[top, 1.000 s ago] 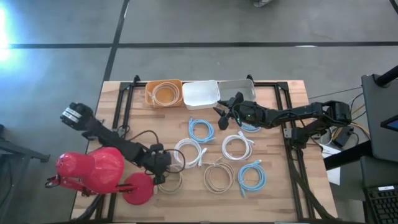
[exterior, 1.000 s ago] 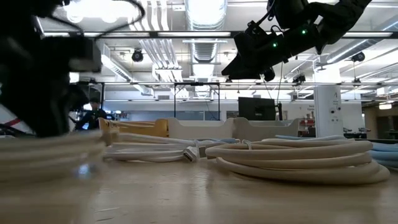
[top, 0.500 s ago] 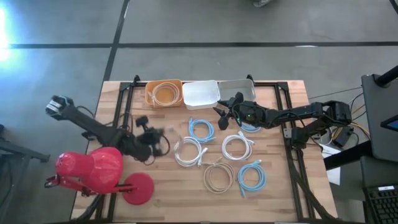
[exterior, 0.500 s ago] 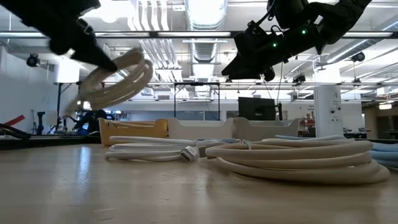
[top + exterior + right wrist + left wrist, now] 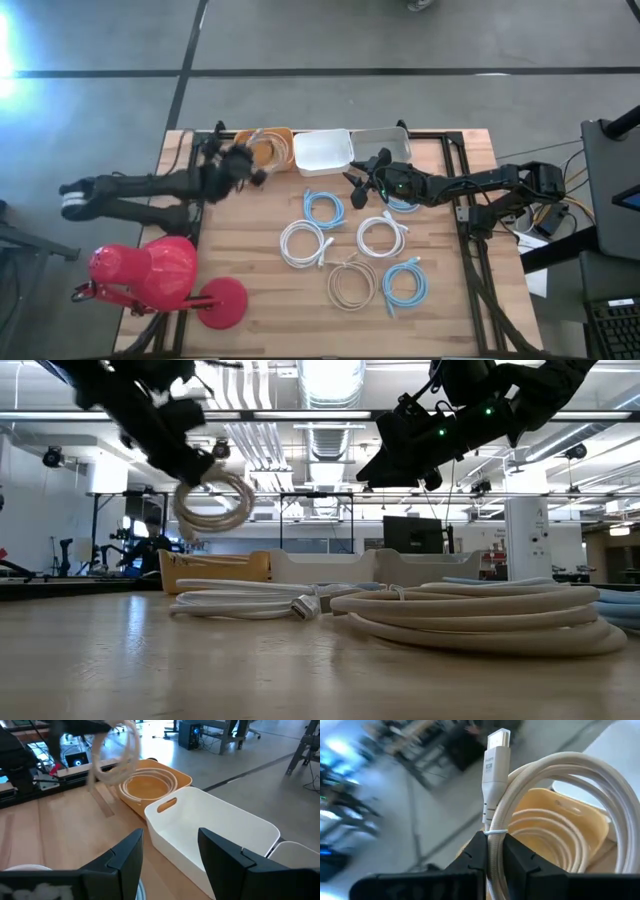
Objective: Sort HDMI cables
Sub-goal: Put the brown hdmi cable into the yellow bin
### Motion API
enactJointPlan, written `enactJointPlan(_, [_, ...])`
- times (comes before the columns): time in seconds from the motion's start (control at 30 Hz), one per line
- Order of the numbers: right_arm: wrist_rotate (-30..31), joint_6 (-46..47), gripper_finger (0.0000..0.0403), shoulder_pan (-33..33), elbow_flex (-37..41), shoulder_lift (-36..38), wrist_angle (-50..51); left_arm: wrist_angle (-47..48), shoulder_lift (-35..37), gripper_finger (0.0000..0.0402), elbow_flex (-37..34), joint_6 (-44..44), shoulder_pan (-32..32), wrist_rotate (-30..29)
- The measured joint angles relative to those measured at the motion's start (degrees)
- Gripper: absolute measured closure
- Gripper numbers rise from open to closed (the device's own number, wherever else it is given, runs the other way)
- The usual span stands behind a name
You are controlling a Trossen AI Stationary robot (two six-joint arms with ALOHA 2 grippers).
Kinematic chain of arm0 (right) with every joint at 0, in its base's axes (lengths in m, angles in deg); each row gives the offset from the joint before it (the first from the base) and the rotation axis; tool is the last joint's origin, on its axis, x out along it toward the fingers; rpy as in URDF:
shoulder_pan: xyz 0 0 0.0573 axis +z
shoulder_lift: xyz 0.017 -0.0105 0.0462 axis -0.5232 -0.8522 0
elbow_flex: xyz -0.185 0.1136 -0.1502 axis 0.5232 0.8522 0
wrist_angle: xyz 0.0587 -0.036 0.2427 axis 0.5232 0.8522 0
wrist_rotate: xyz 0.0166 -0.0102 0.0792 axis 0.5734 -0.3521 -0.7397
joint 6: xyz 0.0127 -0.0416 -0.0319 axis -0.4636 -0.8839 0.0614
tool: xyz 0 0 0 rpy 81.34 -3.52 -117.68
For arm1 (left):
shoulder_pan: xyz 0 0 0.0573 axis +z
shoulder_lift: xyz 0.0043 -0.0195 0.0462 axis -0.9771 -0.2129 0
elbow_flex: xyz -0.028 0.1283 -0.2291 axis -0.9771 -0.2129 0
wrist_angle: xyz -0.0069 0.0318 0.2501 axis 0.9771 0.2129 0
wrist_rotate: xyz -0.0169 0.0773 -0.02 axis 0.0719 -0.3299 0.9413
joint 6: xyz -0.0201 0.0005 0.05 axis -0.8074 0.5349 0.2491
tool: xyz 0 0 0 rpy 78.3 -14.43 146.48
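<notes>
My left gripper is shut on a beige HDMI coil in the air at the near-left edge of the orange tub. That tub holds another beige coil. My right gripper hovers open, near the white tub, touching nothing. Lying flat on the table are two white coils, a beige coil, and light blue coils, with a third beneath the right arm. My left gripper pinches the beige coil's bundled strands between its two fingers, right beside the white plug that sticks out past them. The coil is lifted clear and hangs as a loop below the fingers in the low view.
Three tubs stand in a row at the far edge: orange, white, and a clear one. A red lamp-like object sits at the near left corner. Bare wood lies between it and the coils.
My left gripper has lifted the beige coil off the table near the near edge and carried it up and toward the far edge, to the orange tub. The coil now hangs clear in the air. The right arm has kept still.
</notes>
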Motion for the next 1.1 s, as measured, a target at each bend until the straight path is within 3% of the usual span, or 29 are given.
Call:
enactJointPlan(0.1, [0.01, -0.02, 0.022, 0.0, 0.0, 0.0, 0.0, -7.25, -2.94, 0.0367, 0.01, 4.26, 10.27, 14.18])
enactJointPlan(0.17, [0.02, -0.02, 0.022, 0.0, 0.0, 0.0, 0.0, -10.8, -5.4, 0.0367, 0.01, 5.79, 15.84, 19.88])
enactJointPlan(0.37, [0.04, -0.51, 0.022, 0.0, -0.02, 0.0, 0.0, -15.68, -13.54, 0.0367, 0.03, 9.4, 25.87, 25.79])
enactJointPlan(0.63, [0.05, -1.35, 0.022, -0.04, -0.02, -0.02, 0.0, -21.23, -23.03, 0.0362, 0.15, 13.26, 27.14, 26.0])
enactJointPlan(0.8, [0.06, -1.35, 0.022, -0.04, 0.0, 0.0, 0.05, -20.93, -26.93, 0.0331, 0.75, 14.49, 27.13, 23.33])
enactJointPlan(1.1, [0.07, -0.27, 0.022, 0.02, 0.53, 0.0, 0.05, -20.32, -24.76, 0.0267, 3.95, 15.94, 26.7, 19.84])
